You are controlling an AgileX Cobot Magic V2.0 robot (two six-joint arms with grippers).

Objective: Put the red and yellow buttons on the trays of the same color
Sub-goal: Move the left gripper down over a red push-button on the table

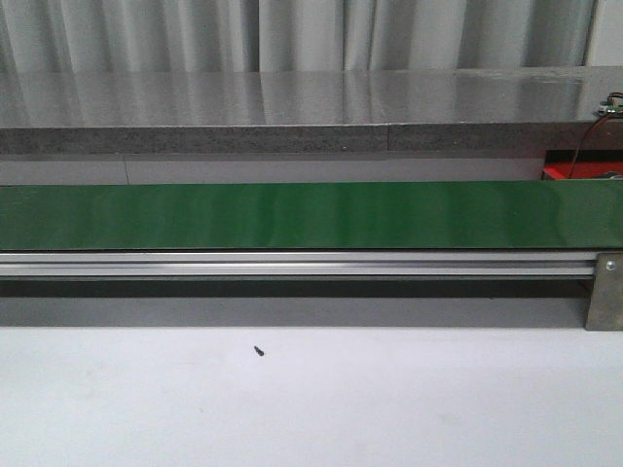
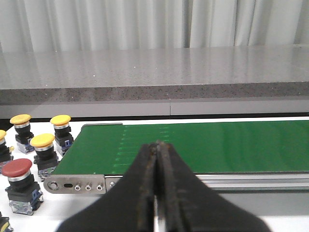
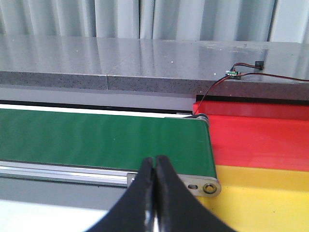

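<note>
In the left wrist view, several buttons stand on the white table beside the end of the green belt [image 2: 203,145]: a red button [image 2: 18,174] and yellow buttons [image 2: 21,126], [image 2: 61,128], [image 2: 43,147]. My left gripper [image 2: 158,145] is shut and empty, over the belt's near edge. In the right wrist view, a red tray [image 3: 260,137] and a yellow tray [image 3: 260,198] lie beyond the belt's other end [image 3: 96,140]. My right gripper [image 3: 154,159] is shut and empty near the belt's rail. A sliver of the red tray [image 1: 569,172] shows in the front view.
A grey stone ledge [image 1: 292,112] runs behind the belt [image 1: 292,216]. An aluminium rail [image 1: 292,263] fronts the belt, with a bracket [image 1: 604,292] at the right. A small dark speck [image 1: 259,350] lies on the white table. Red-black wires [image 3: 227,79] run over the ledge.
</note>
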